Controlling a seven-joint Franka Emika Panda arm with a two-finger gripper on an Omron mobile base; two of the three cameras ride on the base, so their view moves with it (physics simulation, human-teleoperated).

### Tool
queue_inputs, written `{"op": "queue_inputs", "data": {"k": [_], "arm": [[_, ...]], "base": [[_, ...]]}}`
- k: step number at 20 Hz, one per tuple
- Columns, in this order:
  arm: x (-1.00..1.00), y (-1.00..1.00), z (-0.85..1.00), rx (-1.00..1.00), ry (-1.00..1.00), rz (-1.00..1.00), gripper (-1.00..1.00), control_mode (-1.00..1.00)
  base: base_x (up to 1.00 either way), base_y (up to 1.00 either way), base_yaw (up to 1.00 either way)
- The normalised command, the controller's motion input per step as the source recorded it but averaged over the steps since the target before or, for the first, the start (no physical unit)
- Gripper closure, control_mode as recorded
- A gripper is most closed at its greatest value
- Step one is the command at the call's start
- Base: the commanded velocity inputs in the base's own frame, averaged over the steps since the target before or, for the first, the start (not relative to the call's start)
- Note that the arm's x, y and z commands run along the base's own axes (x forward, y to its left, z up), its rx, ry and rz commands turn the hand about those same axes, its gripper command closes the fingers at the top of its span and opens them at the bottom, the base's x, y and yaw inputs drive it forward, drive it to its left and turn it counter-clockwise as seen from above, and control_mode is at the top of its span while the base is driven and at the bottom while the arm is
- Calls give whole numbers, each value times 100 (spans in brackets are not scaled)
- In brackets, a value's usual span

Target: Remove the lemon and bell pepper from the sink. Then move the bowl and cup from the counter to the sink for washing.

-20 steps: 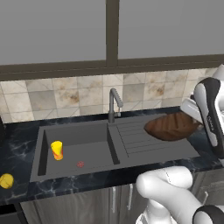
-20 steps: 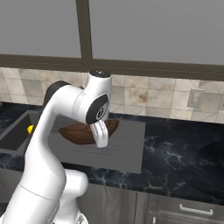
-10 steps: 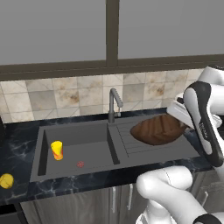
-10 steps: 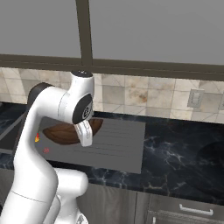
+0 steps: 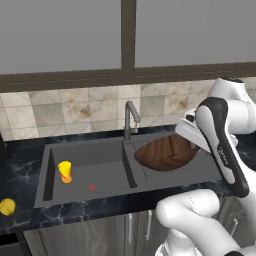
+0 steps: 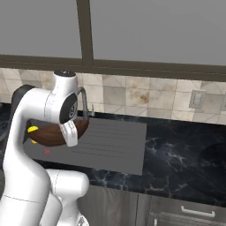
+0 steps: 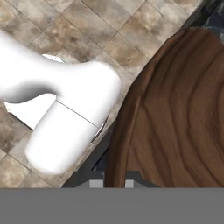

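Tool (image 7: pixel 114 183) found clamped on the rim of the bowl (image 5: pixel 165 154), carrying it tilted above the ribbed drainboard, just right of the faucet (image 5: pixel 130 119). Wood grain of the bowl seen close up in the hand view. Cup (image 5: pixel 65 171) noted upright inside the sink (image 5: pixel 107 172) near its left wall, red-orange mark on its side, no lettering legible. Small dull reddish disc (image 5: pixel 92 188) lying on the basin floor near the cup. Lemon (image 5: pixel 7 206) resting on the dark marbled bench (image 5: pixel 20 155), left of the sink. No brands, labels or readable writing found anywhere on bowl or wall tiles.
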Motion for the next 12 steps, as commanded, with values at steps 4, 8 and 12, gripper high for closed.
{"op": "queue_inputs", "data": {"k": [4, 8, 12], "arm": [[0, 47, 0, 0, 4, 0, 100, -100], [0, 48, 0, 0, 4, 0, 100, -100], [0, 45, 0, 0, 7, 0, 100, -100]], "base": [[0, 0, 0], [0, 0, 0], [0, 0, 0]]}}
